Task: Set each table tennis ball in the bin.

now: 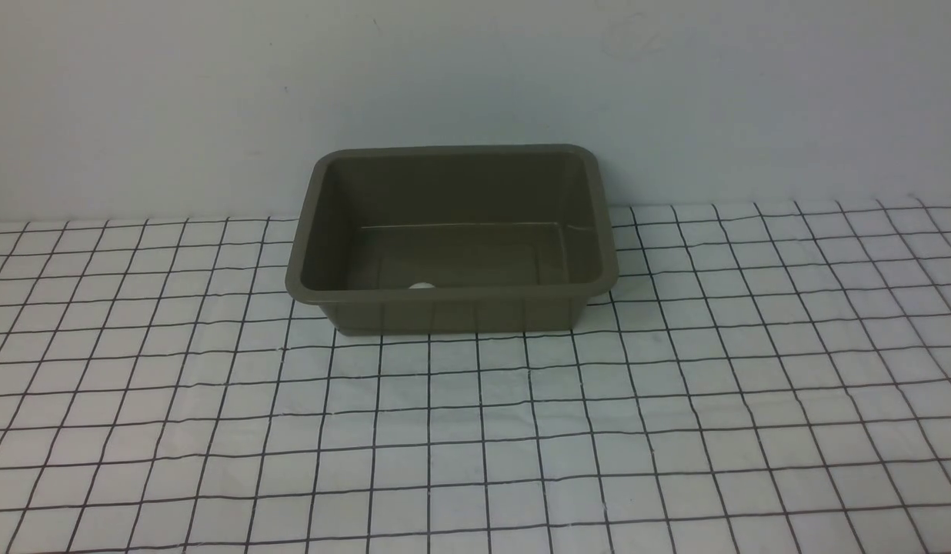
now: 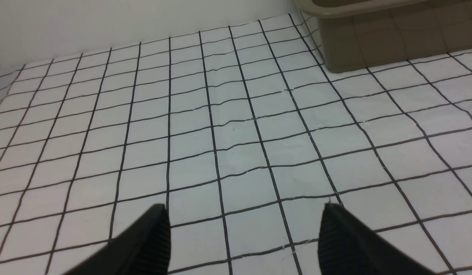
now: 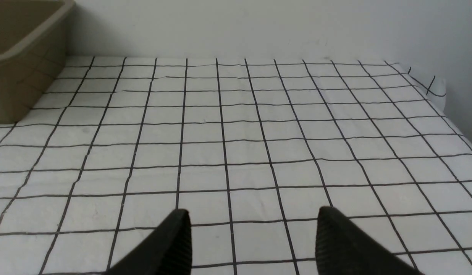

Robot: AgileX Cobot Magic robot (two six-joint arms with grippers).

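Note:
The olive-brown bin [image 1: 452, 296] stands at the back middle of the table against the wall. The white table tennis ball [image 1: 422, 286] lies inside it, only its top showing above the near rim. A corner of the bin shows in the left wrist view [image 2: 373, 42] and in the right wrist view [image 3: 26, 53]. My left gripper [image 2: 243, 217] is open and empty above the cloth. My right gripper [image 3: 253, 221] is open and empty above the cloth. Neither gripper shows in the front view.
A white cloth with a black grid [image 1: 475, 431] covers the table. A plain wall rises right behind the bin. The cloth's far right edge shows in the right wrist view [image 3: 430, 88].

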